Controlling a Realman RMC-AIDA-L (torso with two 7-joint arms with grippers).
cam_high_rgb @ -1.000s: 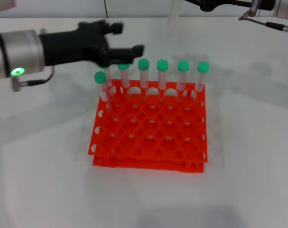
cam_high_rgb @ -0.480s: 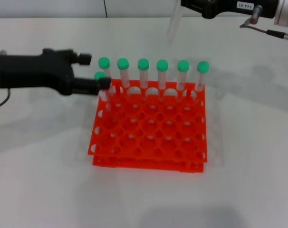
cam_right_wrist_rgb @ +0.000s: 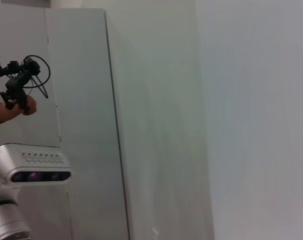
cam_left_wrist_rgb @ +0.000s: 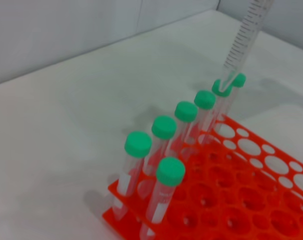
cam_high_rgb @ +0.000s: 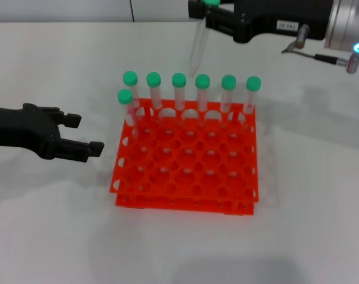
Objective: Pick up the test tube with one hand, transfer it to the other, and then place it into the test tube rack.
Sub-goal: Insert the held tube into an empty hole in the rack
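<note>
Comparing the head view with a second ago, the left gripper (cam_high_rgb: 85, 133) has pulled back from the rack's far-left corner and now hovers low over the worktop (cam_high_rgb: 55, 225), just left of the test tube rack (cam_high_rgb: 185, 157), its jaws released and empty. The right gripper (cam_high_rgb: 204, 13) has come in from the far right edge and now sits above and behind the rack, jaws clenched on the test tube (cam_high_rgb: 198, 46) just below its green cap; the tube hangs tilted in the air above the back row. A small white label (cam_high_rgb: 284, 26) on this gripper's side carries print too small to read. Seven other capped tubes (cam_high_rgb: 179, 89) stand as before, six along the back row and one in front of its left end.

From the left wrist, the same tubes (cam_left_wrist_rgb: 164, 131) stand in the rack (cam_left_wrist_rgb: 251, 200), and the held tube (cam_left_wrist_rgb: 244, 37) shows printed graduation marks, its numbers unreadable.

From the right wrist, a pale wall (cam_right_wrist_rgb: 216, 120), a camera unit (cam_right_wrist_rgb: 36, 167), and a black gripper with part of a person's hand show.
</note>
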